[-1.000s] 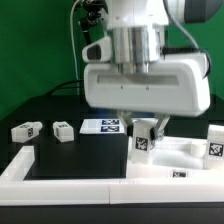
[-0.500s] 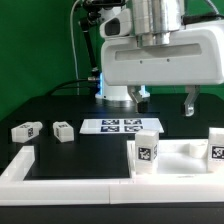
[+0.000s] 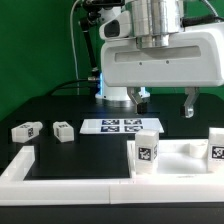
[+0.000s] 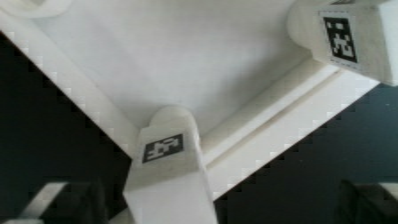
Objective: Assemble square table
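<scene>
The white square tabletop (image 3: 182, 160) lies at the exterior view's right, against the white rails. Two tagged white legs stand upright on it, one at its left front corner (image 3: 147, 151) and one at its right edge (image 3: 215, 145). Two more legs lie loose on the black table, one (image 3: 25, 129) beside the other (image 3: 63, 130). My gripper (image 3: 164, 104) hangs open well above the tabletop, holding nothing. In the wrist view the near leg (image 4: 169, 165) rises straight below my spread fingers (image 4: 43, 203), with the tabletop (image 4: 160, 70) and the other leg (image 4: 345, 35) beyond.
The marker board (image 3: 122, 126) lies flat behind the tabletop. White border rails (image 3: 22, 166) run along the front and left. The arm's base (image 3: 118, 95) stands at the back.
My gripper let go of the front leg, opened wide and rose up and to the right off it. The leg stays upright. Nothing has moved in the last half second.
</scene>
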Tool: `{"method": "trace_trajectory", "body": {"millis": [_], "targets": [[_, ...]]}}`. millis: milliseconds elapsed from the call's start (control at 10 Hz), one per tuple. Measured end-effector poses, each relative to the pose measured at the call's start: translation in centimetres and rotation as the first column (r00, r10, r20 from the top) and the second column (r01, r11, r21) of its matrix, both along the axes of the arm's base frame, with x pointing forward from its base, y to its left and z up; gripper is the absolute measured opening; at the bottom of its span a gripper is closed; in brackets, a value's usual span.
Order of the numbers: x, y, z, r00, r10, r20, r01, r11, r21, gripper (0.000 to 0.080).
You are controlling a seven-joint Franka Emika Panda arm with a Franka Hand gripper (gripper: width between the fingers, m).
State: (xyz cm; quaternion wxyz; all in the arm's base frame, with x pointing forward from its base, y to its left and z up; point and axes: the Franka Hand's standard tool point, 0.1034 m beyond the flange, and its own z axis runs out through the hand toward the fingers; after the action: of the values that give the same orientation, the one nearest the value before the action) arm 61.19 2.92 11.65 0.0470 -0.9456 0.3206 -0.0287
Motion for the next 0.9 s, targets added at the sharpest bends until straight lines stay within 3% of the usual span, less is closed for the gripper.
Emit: {"method": "trace_trajectory", "body": {"millis": [100,300,500,900], "targets": [[-0.2,0.0,-0.1,1.000,-0.023,-0.002,0.023,1.000,0.003,0.0649],[-2.8,0.4,-1.4,0.989,-0.140,-0.046,0.141,0.990,0.020,0.0649],[-4.7,1.4,-3.2,0.918,-0.383,-0.105,0.391,0.918,0.064,0.0649],[-4.7,1.4,-3.5,0.922,-0.376,-0.092,0.382,0.922,0.064,0.0649]]}}
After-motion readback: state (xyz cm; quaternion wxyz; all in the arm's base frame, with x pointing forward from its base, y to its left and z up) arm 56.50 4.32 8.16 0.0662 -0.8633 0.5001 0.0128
